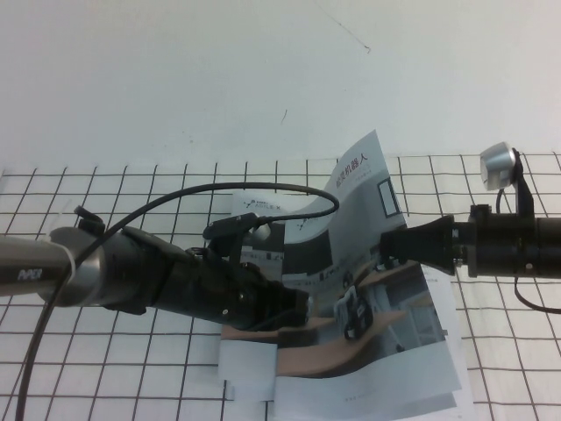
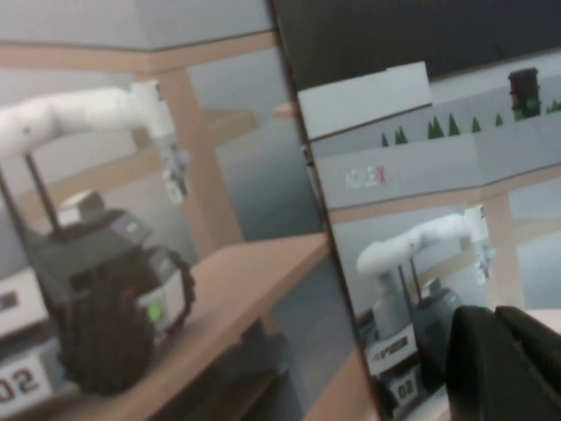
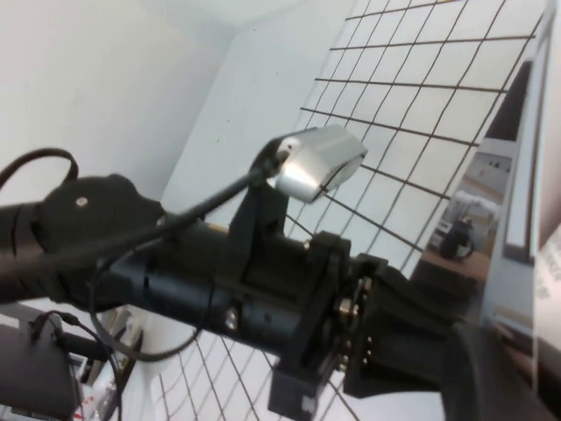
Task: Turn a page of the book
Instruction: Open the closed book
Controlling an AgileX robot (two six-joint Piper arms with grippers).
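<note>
Spreading across the whole work area, the white table with black grid lines (image 1: 105, 202) carries the thin glossy white stapled brochure, i.e. the book (image 1: 438, 368), lying low and right of centre. Its front cover leaf with the robots-on-desks photo, the page (image 1: 368, 228), stands lifted and curled, top corner raised toward the far side, lower part bowing over toward the robot's left.

Left black gripper (image 1: 294, 307) reaches in from the left, pressed at the page's lower bent part; right black gripper (image 1: 399, 246) comes in from the right, touching the page's raised right edge. Key relation, as I judge it: page lies between both grippers, spine/long axis running near-to-far, and the leaf must travel further left, so left gripper is on the landing side, right one on the pushing side.

Both grippers are shut or nearly so, though in the high view left fingertips sit hidden under the arm & paper, right ones are cut off by the page. Left wrist view shows close-up printed robot photos and the gripper's black fingers; spine isn't visible.
</note>
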